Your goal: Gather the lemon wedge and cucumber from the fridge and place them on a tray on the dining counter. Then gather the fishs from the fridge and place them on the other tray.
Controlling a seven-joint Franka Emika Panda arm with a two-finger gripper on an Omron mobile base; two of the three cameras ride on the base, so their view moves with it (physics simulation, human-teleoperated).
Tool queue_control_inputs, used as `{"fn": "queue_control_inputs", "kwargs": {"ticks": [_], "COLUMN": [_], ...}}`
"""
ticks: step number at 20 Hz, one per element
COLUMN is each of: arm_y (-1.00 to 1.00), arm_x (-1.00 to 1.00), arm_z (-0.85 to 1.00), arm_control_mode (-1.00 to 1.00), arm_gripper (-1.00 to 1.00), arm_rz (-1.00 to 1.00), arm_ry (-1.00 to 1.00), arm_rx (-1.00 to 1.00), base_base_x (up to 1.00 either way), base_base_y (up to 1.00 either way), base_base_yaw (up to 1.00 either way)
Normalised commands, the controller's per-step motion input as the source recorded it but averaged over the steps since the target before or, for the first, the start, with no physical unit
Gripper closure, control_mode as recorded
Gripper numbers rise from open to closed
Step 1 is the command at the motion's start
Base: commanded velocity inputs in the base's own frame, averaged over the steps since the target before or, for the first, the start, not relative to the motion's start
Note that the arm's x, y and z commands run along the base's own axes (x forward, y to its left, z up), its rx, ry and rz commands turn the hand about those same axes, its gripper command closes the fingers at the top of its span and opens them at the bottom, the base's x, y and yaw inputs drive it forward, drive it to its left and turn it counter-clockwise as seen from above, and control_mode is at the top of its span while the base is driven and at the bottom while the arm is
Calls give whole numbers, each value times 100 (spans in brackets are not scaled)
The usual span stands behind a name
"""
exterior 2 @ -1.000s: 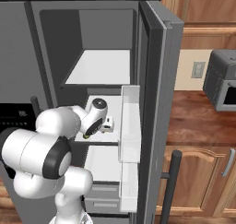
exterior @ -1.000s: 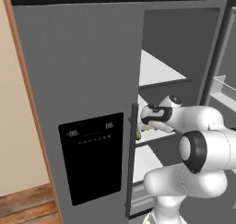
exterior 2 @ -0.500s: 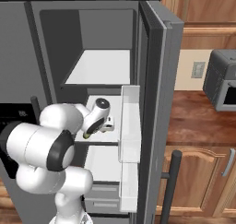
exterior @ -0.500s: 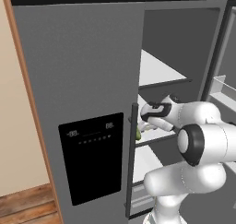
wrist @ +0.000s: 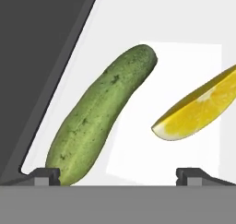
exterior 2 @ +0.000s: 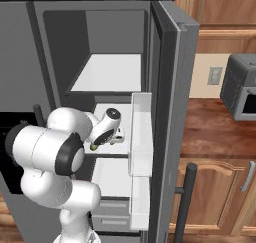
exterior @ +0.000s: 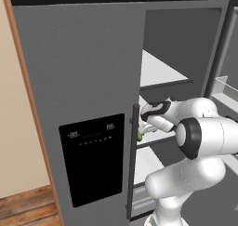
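Observation:
A green cucumber (wrist: 99,117) lies on the white middle fridge shelf (wrist: 184,61), close to the shelf's dark edge. Beside it, a little apart, lies the yellow lemon wedge (wrist: 198,110). My gripper (wrist: 122,176) hangs open just over them, one fingertip (wrist: 46,174) at the cucumber's near end, the other (wrist: 198,174) below the wedge; nothing is held. From the base, the gripper (exterior: 145,126) (exterior 2: 99,143) reaches into the fridge with the cucumber (exterior: 139,136) just under it. The fish, trays and dining counter are out of view.
The left fridge door with its black dispenser panel (exterior: 93,157) is closed. The right door (exterior 2: 167,112) stands open, its bins (exterior 2: 141,132) near my hand. An upper shelf (exterior 2: 107,74) hangs above and drawers (exterior 2: 112,217) sit below. A microwave (exterior 2: 242,87) stands at right.
My hand has edged slightly deeper into the fridge. The jaws stayed open, and the cucumber and wedge have not moved.

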Motion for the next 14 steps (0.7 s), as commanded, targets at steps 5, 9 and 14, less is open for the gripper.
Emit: {"fn": "queue_control_inputs", "kwargs": {"ticks": [5, 9, 14], "arm_y": [0, 1, 0], "arm_x": [0, 0, 0], "arm_z": [0, 0, 0], "arm_control_mode": [-100, -100, -100], "arm_gripper": [-100, -100, -100], "arm_rz": [-3, -4, -4], "arm_ry": [0, 0, 0], "arm_rx": [5, 10, 16], "base_base_x": [0, 0, 0], "base_base_y": [0, 0, 0], "base_base_yaw": [0, 0, 0]}}
